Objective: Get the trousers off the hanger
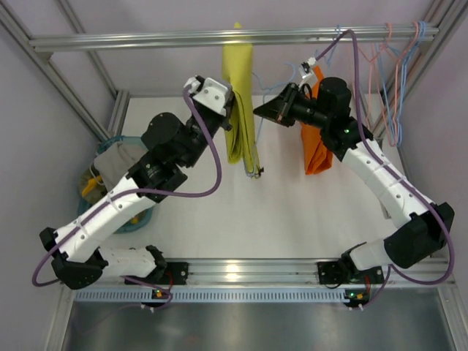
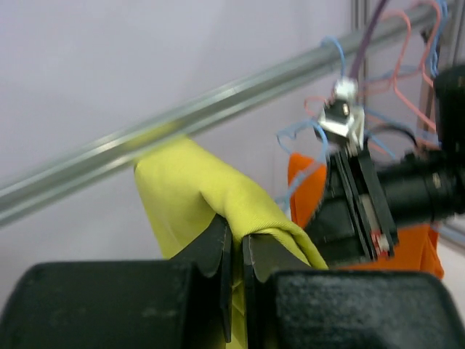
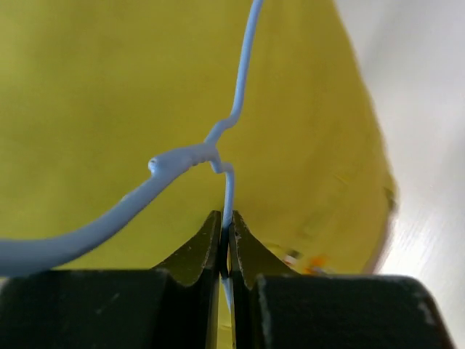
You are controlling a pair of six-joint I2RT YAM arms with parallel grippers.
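The mustard yellow-green trousers (image 1: 241,128) hang folded behind the top rail (image 1: 146,40) at centre back. My left gripper (image 1: 232,108) is shut on their upper fold; the left wrist view shows the cloth (image 2: 189,189) pinched between my fingertips (image 2: 237,236). My right gripper (image 1: 258,110) is just right of them, shut on the light blue wire hanger (image 3: 182,156), with the yellow cloth (image 3: 109,87) filling the view behind my fingertips (image 3: 226,222). The bright orange trousers (image 1: 316,150) hang further right, behind my right wrist, and also show in the left wrist view (image 2: 301,182).
Several spare pink and blue wire hangers (image 1: 398,73) hang at the rail's right end. A blue basket (image 1: 91,201) holding clothes stands at the left, partly under my left arm. Frame posts stand at both back corners.
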